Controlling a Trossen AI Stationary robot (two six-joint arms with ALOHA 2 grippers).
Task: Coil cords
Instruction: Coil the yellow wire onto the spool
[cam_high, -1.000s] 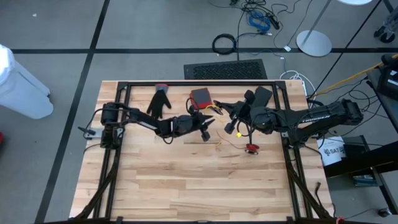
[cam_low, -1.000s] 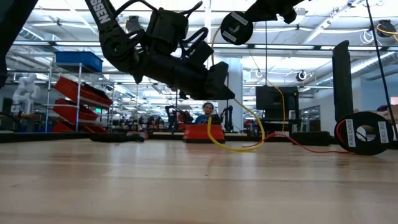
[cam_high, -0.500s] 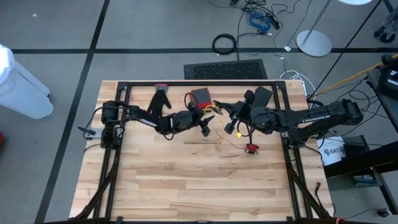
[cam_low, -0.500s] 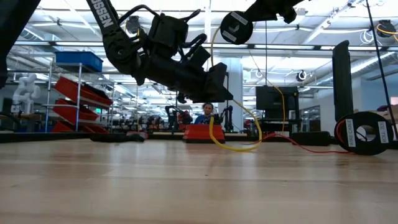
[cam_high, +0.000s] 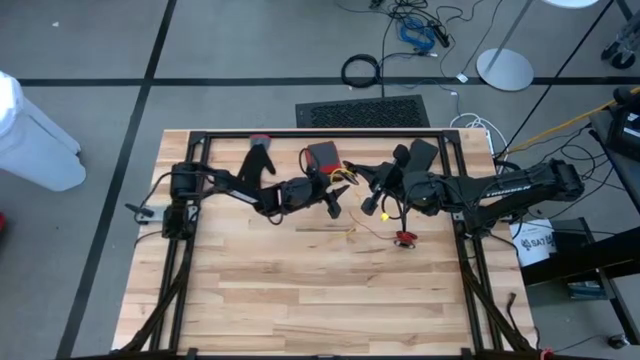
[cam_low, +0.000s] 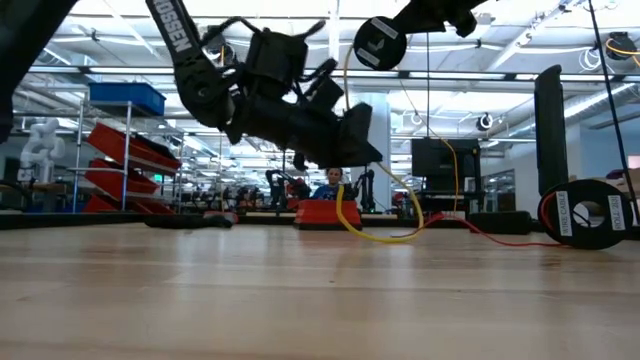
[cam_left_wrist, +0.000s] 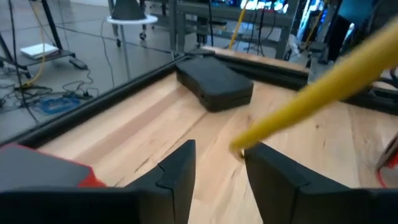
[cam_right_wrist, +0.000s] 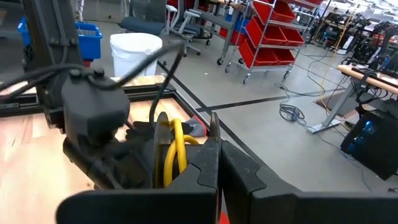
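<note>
A yellow cord (cam_low: 385, 236) hangs down from my raised right gripper (cam_right_wrist: 216, 124), and its lowest bend lies on the wooden table. In the right wrist view its loops (cam_right_wrist: 177, 143) stand close beside one of the shut fingers. My left gripper (cam_left_wrist: 219, 149) is open at mid-table near the far side (cam_high: 332, 200), just left of the right gripper (cam_high: 370, 195). A slanting strand of the cord (cam_left_wrist: 323, 93) runs down into the gap between the left fingers. A small red-tipped piece (cam_high: 405, 238) on a thin wire lies on the table nearer the front. My left gripper has the yellow strand's lower part (cam_left_wrist: 244, 147) between its open fingers, close to one fingertip (cam_left_wrist: 258, 155); I cannot tell whether it touches. My right gripper is shut with the yellow cord hanging slack below it (cam_low: 345, 120). Its own fingers hide the place of contact.
A red box (cam_high: 322, 155), a black glove (cam_high: 257, 162) and a flat black block (cam_high: 420, 152) lie along the far edge, inside the black frame rail (cam_high: 300, 133). A black spool (cam_low: 585, 213) stands at the right. The near half of the table has free room.
My left gripper has drifted a little toward the table's far edge, toward the red box, and sunk slightly, with a slight roll. The yellow cord's bend on the table stays where it was. My right arm has kept still.
</note>
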